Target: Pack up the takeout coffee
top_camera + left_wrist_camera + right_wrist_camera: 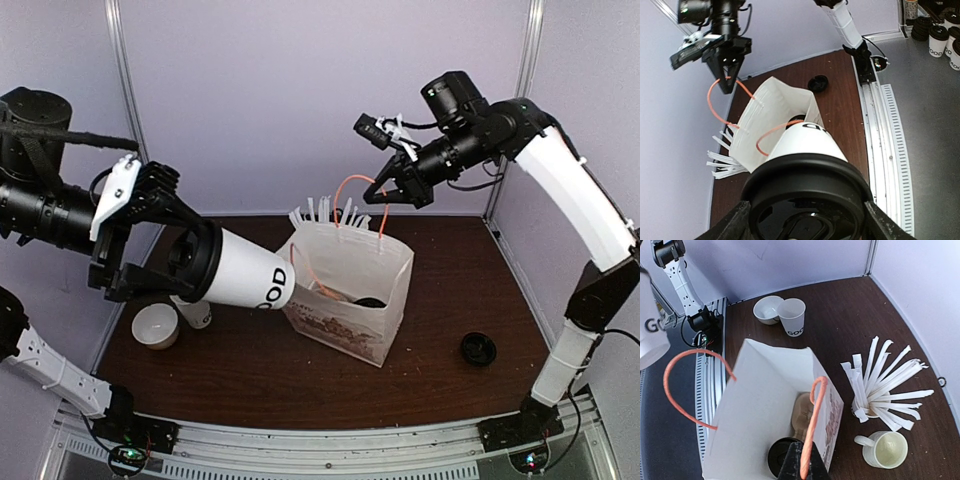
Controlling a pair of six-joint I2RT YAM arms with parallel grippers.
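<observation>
Clamping a tall white paper cup around its black lid, the left gripper has its jaws spread wide over the rim and carries the cup on its side in the air, clear of the table. The cup's long axis runs nearly level, with the lid toward the wrist and the base leading rightward. The base is at the left upper edge of the white paper bag; whether it touches I cannot tell. The bag's mouth lies to the right of and below that base, so I judge the cup needs tipping upright, base down, before it goes in.

The right gripper is closed tight on one orange cord handle, holding it up above the bag; the other handle arcs free. Deep in the bag stands a second lidded cup, only its black top showing. The left arm is plainly the one placed to do the packing.

Near the held cup's base, "OOD" reads in black. A lidless cup on the table shows "GOO". Brown print on the bag is too blurred to read.
</observation>
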